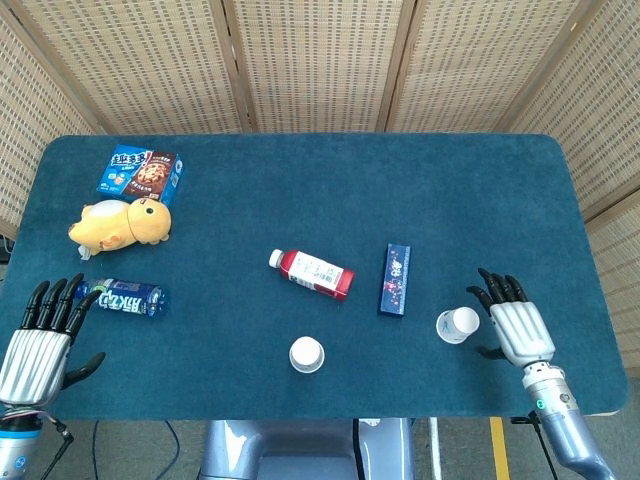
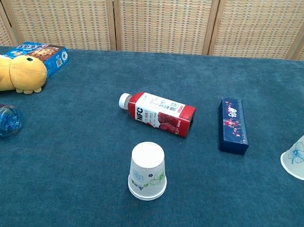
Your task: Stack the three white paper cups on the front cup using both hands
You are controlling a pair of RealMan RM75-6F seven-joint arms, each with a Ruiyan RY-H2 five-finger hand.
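Note:
A white paper cup [image 1: 307, 354] [image 2: 148, 170] stands upside down near the table's front edge, in the middle. A second white cup [image 1: 457, 324] [image 2: 301, 155] stands upside down at the front right. My right hand [image 1: 515, 326] hovers just right of that cup with its fingers spread, holding nothing. My left hand [image 1: 37, 340] is at the table's front left corner, fingers spread and empty, well away from both cups. The chest view shows neither hand, apart from a dark tip at its right edge. I see only two cups.
A red juice bottle [image 1: 312, 273] lies on its side behind the front cup. A dark blue box [image 1: 396, 279] lies left of the right cup. A blue water bottle [image 1: 118, 298], a yellow plush toy [image 1: 122, 222] and a snack box [image 1: 141, 172] sit at the left.

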